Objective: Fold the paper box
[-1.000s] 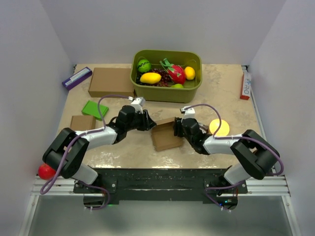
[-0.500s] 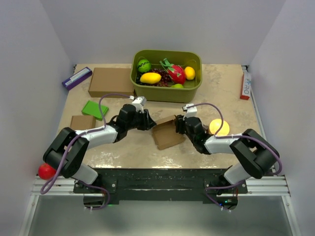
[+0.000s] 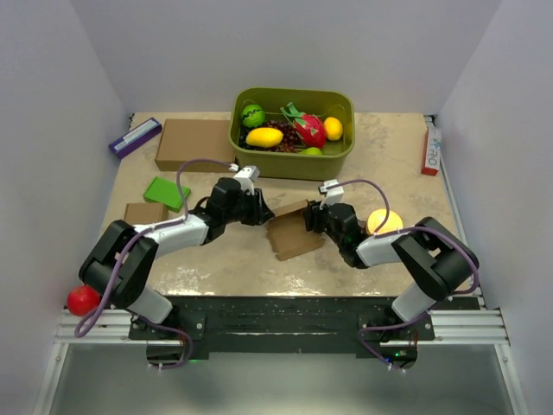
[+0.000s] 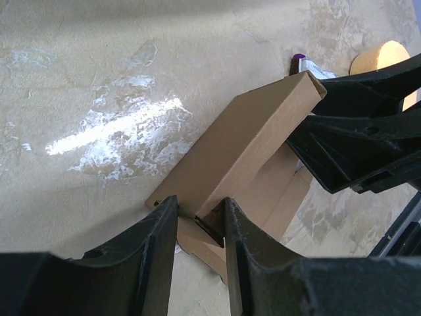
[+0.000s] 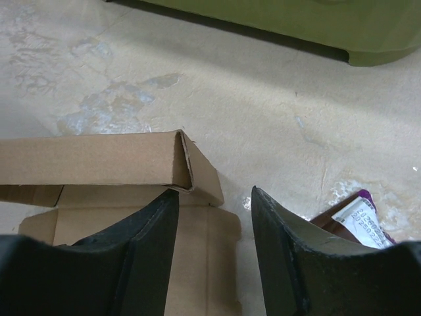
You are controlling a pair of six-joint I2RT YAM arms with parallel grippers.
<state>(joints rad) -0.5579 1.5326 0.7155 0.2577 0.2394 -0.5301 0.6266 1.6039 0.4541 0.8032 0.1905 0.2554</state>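
The paper box is a flat brown cutout with one long wall folded up, lying at the table's middle between both arms. In the left wrist view the raised wall runs away from me, and my left gripper straddles its near end with narrow jaws closed on the cardboard. It sits at the box's left edge in the top view. My right gripper is open at the box's right end. Its jaws stand either side of the corner tab without touching it.
A green bin of toy fruit stands behind the box. A large brown carton, a green block and a small squarish carton lie at the left. A yellow ball and a purple wrapper lie right of the box.
My right gripper has moved slightly forward at the box's right end. My left gripper has barely moved, and the box has turned a little.
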